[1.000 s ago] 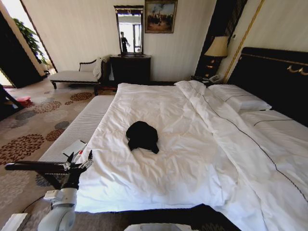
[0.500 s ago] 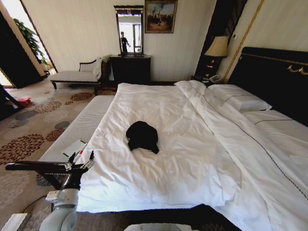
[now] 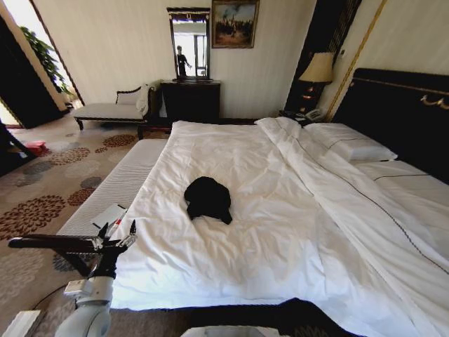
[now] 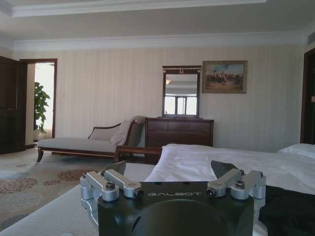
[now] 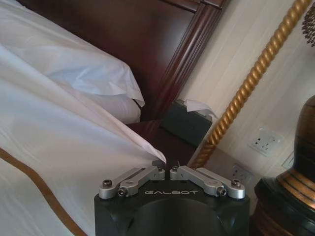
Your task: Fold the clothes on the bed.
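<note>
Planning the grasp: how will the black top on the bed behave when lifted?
The black top lies in a crumpled heap, so it will probably droop limply. Small against the bed, it looks light. A push would likely bunch it.

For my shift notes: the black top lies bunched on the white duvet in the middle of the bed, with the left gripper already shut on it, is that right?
Not quite. The black top does lie bunched mid-bed, but the head view shows the left gripper open at the bed's near left corner, well short of it.

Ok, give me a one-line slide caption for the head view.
Crumpled black top lies bunched mid-duvet on the bed; left tool open, hovering beside the bed's near corner.
</note>
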You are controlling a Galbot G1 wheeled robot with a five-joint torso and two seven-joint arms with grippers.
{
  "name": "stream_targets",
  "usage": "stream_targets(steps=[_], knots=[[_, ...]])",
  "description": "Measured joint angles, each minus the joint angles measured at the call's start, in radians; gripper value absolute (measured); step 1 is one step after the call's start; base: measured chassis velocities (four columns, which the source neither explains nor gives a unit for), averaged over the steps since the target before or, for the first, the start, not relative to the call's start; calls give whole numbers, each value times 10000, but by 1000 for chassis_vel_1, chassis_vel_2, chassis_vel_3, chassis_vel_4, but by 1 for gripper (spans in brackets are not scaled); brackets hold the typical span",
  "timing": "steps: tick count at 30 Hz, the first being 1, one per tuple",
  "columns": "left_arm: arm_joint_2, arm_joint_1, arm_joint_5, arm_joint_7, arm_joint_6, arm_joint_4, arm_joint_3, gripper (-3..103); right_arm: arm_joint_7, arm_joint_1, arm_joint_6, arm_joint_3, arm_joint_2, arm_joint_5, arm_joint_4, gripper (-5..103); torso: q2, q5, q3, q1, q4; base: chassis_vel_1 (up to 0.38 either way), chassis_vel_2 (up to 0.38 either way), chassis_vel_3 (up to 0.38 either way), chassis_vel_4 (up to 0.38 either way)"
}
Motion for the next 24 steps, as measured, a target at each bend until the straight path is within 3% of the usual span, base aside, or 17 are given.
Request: stream_targets(steps=[8,17,22,24], knots=[[-85,-42,66,5,-12,-19,125,99,37,136,109,375,-368,19,118,0,1,-4,0,0,-3,0,0,0,0],[-16,-39,29,4,-3,29,86,99,55,1264,218,-52,-1615,-123,-1127,0,0,-8,0,0,5,0,0,0,0],[-89,-33,22,4,-5,96,96,99,64,1211,173,-210,-1364,-433,-1073,0,0,-11,0,0,-1,0,0,0,0],[-113,19,12,22,-47,160,107,99,1,1133,117,-339,-884,-639,-1038,0,0,0,0,0,-9,0,0,0,0]])
